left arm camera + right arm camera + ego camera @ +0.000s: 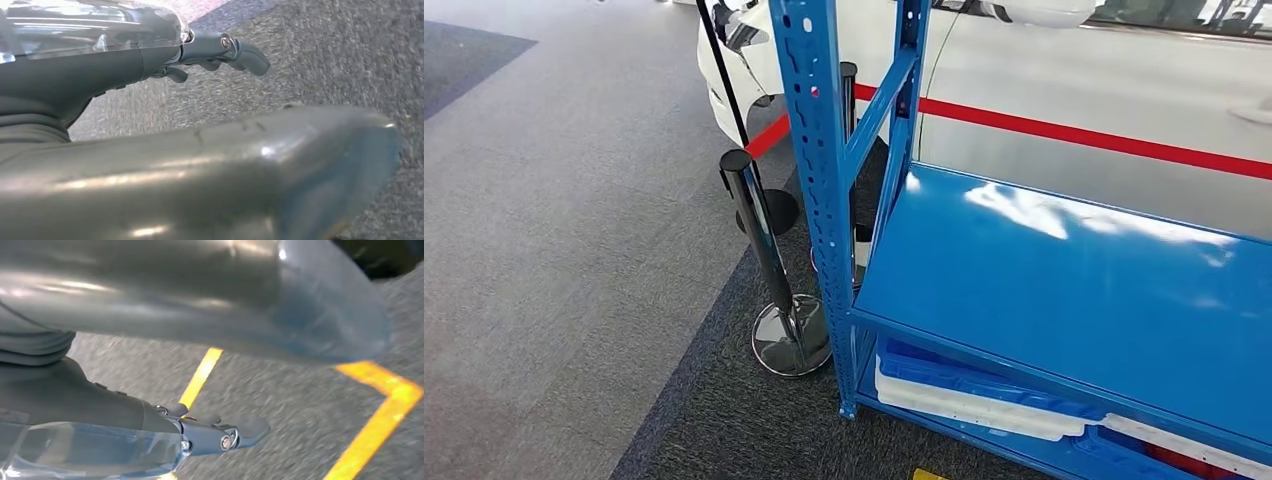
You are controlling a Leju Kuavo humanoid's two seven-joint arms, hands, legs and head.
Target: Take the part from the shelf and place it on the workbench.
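The blue metal shelf stands in front of me on the right of the head view, its glossy middle board bare. On the level below lie flat blue and white plastic pieces, with something red further right. My left hand hangs over grey carpet, its fingers stretched out and holding nothing. Over the carpet too, my right hand has straight fingers with nothing in them.
A black stanchion post on a chrome base stands just left of the shelf's upright, carrying a red belt. Behind is a white car. Yellow floor lines run under my right hand.
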